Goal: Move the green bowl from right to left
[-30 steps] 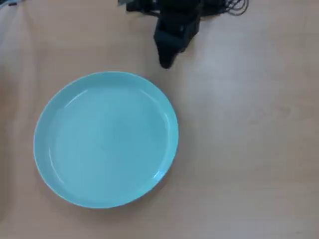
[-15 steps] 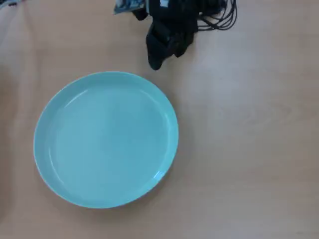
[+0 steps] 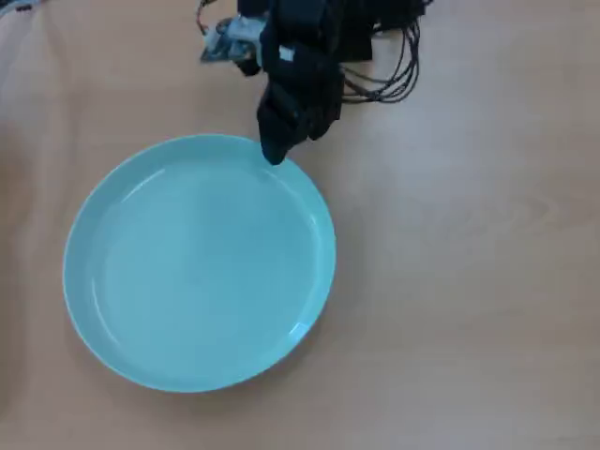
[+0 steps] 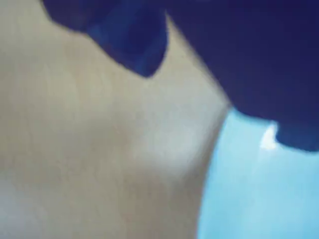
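The green bowl (image 3: 199,262) is a wide, shallow, light turquoise dish lying flat on the wooden table, left of centre in the overhead view. My black gripper (image 3: 275,153) comes down from the top edge, and its tip is at the bowl's upper right rim. The wrist view is blurred. There the bowl (image 4: 259,194) fills the lower right. One pointed jaw hangs over bare table at the top. The other, larger jaw sits over the bowl's edge at the right. The gripper (image 4: 222,107) stands open, with a wide gap between the jaws and the rim in that gap.
The light wooden table (image 3: 469,281) stretches to the right of the bowl. A bundle of black cables (image 3: 389,70) lies beside the arm's base at the top. A small grey and white part (image 3: 230,42) sits on the arm at the upper left.
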### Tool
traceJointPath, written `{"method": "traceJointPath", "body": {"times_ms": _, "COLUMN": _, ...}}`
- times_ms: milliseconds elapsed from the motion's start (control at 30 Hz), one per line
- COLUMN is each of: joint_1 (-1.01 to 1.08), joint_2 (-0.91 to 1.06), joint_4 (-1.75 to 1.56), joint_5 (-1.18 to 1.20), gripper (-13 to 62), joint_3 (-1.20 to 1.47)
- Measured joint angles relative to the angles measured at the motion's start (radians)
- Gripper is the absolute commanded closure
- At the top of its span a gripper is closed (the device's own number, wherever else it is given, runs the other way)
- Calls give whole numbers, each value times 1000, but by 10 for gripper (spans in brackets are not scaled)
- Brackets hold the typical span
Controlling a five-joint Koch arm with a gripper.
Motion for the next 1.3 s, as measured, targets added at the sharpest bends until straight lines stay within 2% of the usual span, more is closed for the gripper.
{"method": "traceJointPath", "body": {"times_ms": 667, "joint_1": 64, "joint_2": -247, "joint_4": -77, "joint_5": -161, "gripper": 201, "joint_3": -57}}
{"method": "traceJointPath", "body": {"times_ms": 1000, "joint_1": 77, "joint_2": -253, "joint_4": -77, "joint_5": -210, "gripper": 207, "joint_3": -86}}
{"method": "traceJointPath", "body": {"times_ms": 1300, "joint_1": 81, "joint_2": -268, "joint_4": -91, "joint_5": -212, "gripper": 343, "joint_3": -84}}
